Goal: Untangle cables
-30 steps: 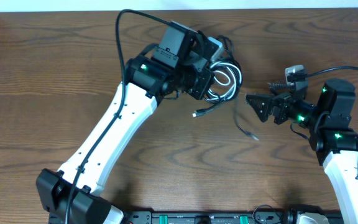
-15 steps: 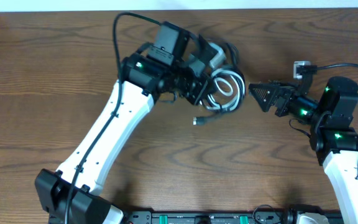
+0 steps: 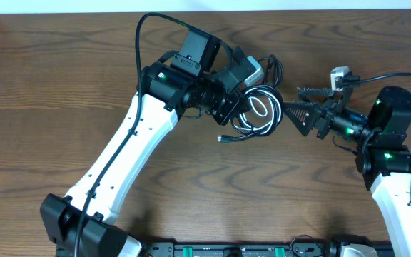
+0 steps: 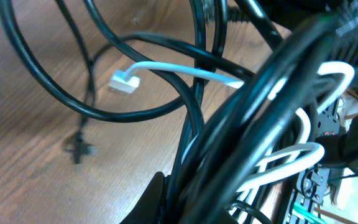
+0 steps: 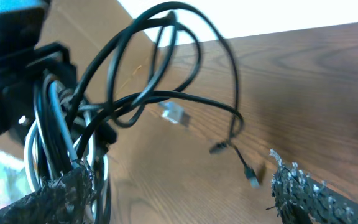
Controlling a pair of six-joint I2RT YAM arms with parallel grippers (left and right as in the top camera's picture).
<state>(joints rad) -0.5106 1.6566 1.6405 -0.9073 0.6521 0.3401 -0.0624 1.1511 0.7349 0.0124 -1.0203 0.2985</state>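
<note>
The cables (image 3: 260,111), a tangle of black loops with one white cord, hang in front of my left gripper (image 3: 237,107), which is shut on them. In the left wrist view the black cords (image 4: 229,143) run between the jaws of the left gripper (image 4: 188,208), and a white plug (image 4: 124,81) hangs free above the wood. My right gripper (image 3: 291,107) is open just right of the bundle. In the right wrist view its left finger (image 5: 61,193) touches the coil (image 5: 55,137); the right gripper (image 5: 182,199) holds nothing. A black plug (image 5: 251,175) dangles.
A black plug end (image 3: 225,139) hangs low under the bundle. A small grey and white block (image 3: 249,69) sits above the coil by the left wrist. Bare brown wood table (image 3: 63,86) spreads to the left, with its far edge (image 3: 320,8) at the top.
My right gripper has stayed nearly in place just right of the bundle. The left gripper shifted the coil slightly right. The loose black cable end that lay on the table has been lifted.
</note>
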